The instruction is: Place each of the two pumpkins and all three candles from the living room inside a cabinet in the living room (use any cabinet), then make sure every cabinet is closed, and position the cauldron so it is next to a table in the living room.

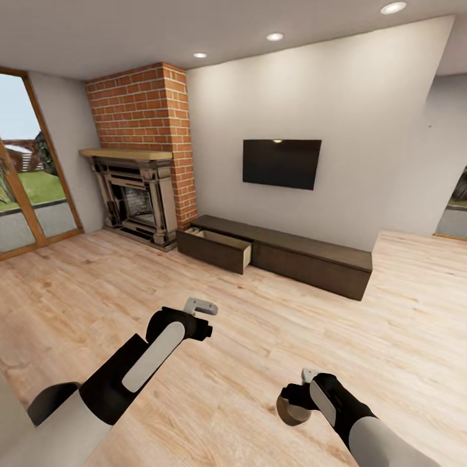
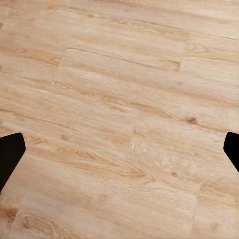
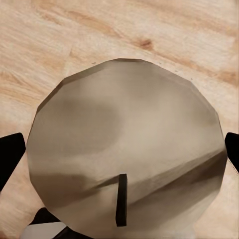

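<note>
From the head view, the long, low, dark brown wooden cabinet (image 1: 305, 256) stood against the pale wall under a flat black wall-mounted television (image 1: 281, 163). Its leftmost drawer (image 1: 217, 248) was pulled out, showing a pale wood interior; whether anything lay inside could not be told from this angle. The other fronts were flush. A red brick fireplace with a wooden mantel (image 1: 137, 188) stood just beside the cabinet's left end. Both arms hung over the light wood plank floor (image 1: 363, 324), well apart from the cabinet. The left claw (image 1: 202, 307) was held out with nothing in it. The right claw (image 1: 299, 397) gripped a stubby grey-beige cylindrical candle (image 1: 292, 410), which hung above the floor.

In the left wrist view, the two dark fingertips (image 2: 10, 158) sat at opposite edges of the picture, spread wide, with bare plank floor between them and nothing touched.

In the right wrist view, the candle (image 3: 124, 154) showed its round, faceted, grey-beige top face with a short dark wick (image 3: 121, 206) standing up from it. The dark fingertips (image 3: 9, 157) flanked the candle on either side, clamped against it, with the wood floor beneath.
</note>
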